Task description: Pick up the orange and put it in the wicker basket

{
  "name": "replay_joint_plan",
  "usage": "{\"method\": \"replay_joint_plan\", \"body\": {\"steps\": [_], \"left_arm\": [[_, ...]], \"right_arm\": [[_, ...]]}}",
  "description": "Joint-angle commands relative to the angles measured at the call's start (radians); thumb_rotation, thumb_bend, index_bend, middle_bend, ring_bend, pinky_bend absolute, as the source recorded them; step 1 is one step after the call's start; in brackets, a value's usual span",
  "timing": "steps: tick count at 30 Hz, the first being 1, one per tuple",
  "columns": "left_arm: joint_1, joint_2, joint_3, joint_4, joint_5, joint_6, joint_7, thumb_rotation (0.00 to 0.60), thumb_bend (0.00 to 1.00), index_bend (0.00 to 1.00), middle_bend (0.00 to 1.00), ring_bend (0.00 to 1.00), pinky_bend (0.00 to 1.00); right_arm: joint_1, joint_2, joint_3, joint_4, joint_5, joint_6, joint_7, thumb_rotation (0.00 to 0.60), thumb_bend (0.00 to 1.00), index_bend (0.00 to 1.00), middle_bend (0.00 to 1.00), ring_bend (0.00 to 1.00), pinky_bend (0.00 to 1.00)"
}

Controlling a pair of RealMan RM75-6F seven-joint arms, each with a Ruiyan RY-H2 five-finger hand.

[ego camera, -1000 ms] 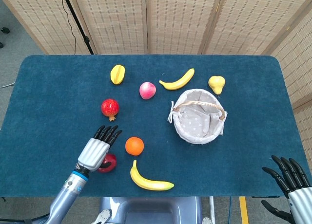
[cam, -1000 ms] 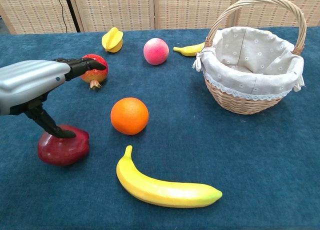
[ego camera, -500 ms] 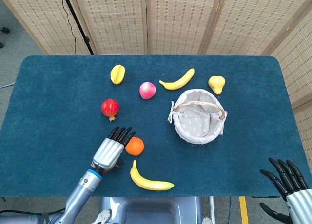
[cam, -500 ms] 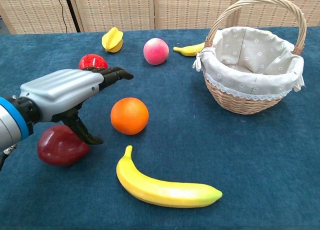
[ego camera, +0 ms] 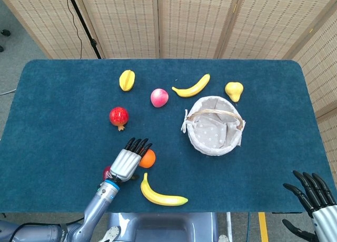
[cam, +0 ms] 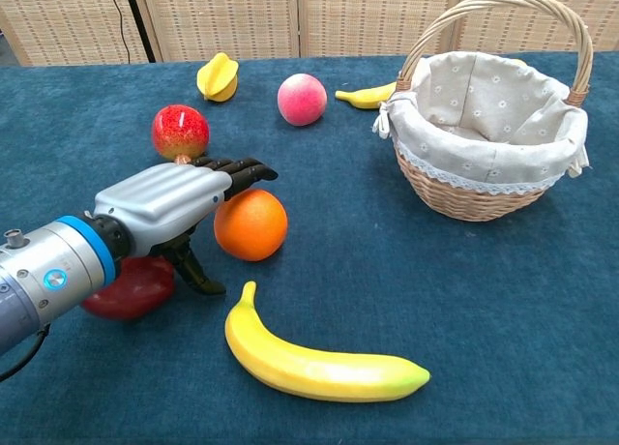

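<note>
Orange (cam: 250, 224): just right of the left hand (cam: 179, 205), fingers spread, holding nothing; right hand (ego camera: 314, 192) far off, open.

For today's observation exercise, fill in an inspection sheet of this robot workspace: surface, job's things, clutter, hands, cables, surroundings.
Surface: blue table, cloth-covered.
Job's things: orange on the cloth; wicker basket upright, lined, nothing seen inside.
Clutter: near banana, far banana, red apple, pomegranate, peach, pear, starfruit.
Hands: left hand just left of the orange, fingers apart, grip not closed; right hand open at the table's near right corner.
Cables: black cable beside the screen.
Surroundings: woven screens.
</note>
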Motion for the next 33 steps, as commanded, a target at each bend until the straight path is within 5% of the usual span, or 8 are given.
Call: {"method": "replay_joint_plan", "body": {"steps": [1, 3, 8, 18, 30, 33], "left_arm": [[-0.002, -0.037, 0.004, 0.05, 0.035, 0.024, -0.033, 0.6, 0.05, 0.2, 0.09, 0.15, 0.21], [0.002, -0.064, 0.011, 0.091, 0.077, 0.06, -0.053, 0.6, 0.13, 0.37, 0.25, 0.3, 0.34], [0.021, -0.122, 0.026, 0.191, 0.175, 0.154, -0.122, 0.6, 0.3, 0.57, 0.45, 0.45, 0.49], [0.051, -0.12, 0.036, 0.231, 0.238, 0.226, -0.189, 0.6, 0.34, 0.63, 0.51, 0.51, 0.52], [0.079, 0.089, -0.003, -0.127, 0.317, 0.335, -0.028, 0.6, 0.34, 0.63, 0.51, 0.51, 0.52], [0.057, 0.137, -0.047, -0.233, 0.328, 0.325, 0.019, 0.6, 0.34, 0.63, 0.51, 0.51, 0.52]], "right_arm": [[0.001, 0.002, 0.0, 0.001, 0.002, 0.002, 0.008, 0.6, 0.0, 0.21, 0.07, 0.04, 0.0], [0.002, 0.004, -0.002, 0.002, -0.001, 0.002, 0.018, 0.6, 0.0, 0.21, 0.07, 0.04, 0.0], [0.003, 0.01, -0.008, 0.006, -0.011, 0.006, 0.036, 0.6, 0.0, 0.21, 0.07, 0.04, 0.0], [0.006, 0.012, -0.017, 0.006, -0.024, -0.001, 0.044, 0.6, 0.0, 0.21, 0.07, 0.04, 0.0], [0.01, 0.018, -0.015, 0.002, -0.005, -0.009, 0.053, 0.6, 0.0, 0.21, 0.07, 0.04, 0.0], [0.013, 0.018, -0.014, 0.002, -0.001, -0.012, 0.058, 0.6, 0.0, 0.21, 0.07, 0.04, 0.0]]}}
